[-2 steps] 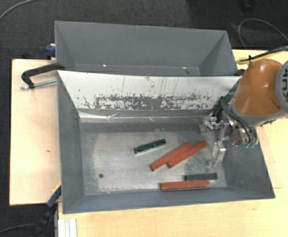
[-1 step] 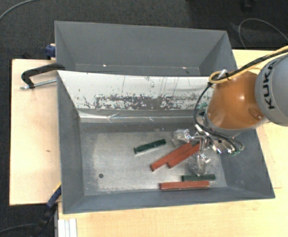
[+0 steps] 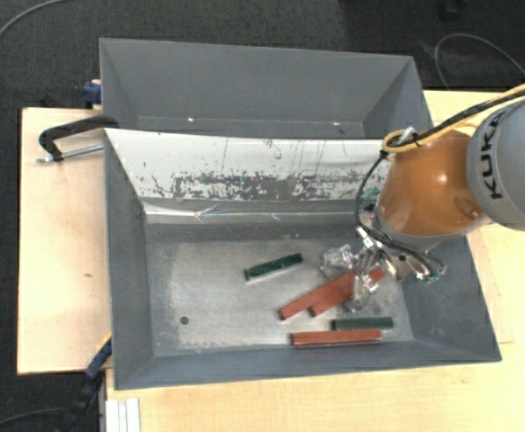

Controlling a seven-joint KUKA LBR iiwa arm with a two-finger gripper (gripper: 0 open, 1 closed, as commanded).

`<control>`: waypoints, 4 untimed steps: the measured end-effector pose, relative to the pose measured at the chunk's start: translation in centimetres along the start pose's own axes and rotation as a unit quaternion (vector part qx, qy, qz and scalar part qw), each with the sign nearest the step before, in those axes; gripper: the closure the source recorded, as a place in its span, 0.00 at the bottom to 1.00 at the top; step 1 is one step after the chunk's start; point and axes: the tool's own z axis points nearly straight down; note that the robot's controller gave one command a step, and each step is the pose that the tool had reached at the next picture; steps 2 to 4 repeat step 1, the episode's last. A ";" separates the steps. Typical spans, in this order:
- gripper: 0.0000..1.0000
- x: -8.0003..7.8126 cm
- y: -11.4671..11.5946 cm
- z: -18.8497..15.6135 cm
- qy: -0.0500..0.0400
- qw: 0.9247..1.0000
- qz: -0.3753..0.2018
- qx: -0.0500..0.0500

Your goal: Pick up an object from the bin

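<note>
The claw hangs low over the top end of the slanted red stick, maybe to grab it; open or shut, I cannot tell.

Grey arm link, right side of scene: black capital lettering reads "KUK", running vertically along link; remainder of word out of sight. Partial brand mark.
Bin, far inner wall: dark scratch marks, not legible as text.
</note>
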 end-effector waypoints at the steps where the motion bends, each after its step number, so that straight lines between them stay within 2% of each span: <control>1: 1.00 0.4 -1.5 -13.3 -0.001 0.999 -0.052 0.001; 4: 1.00 0.4 -1.5 -13.3 -0.001 0.999 -0.052 0.001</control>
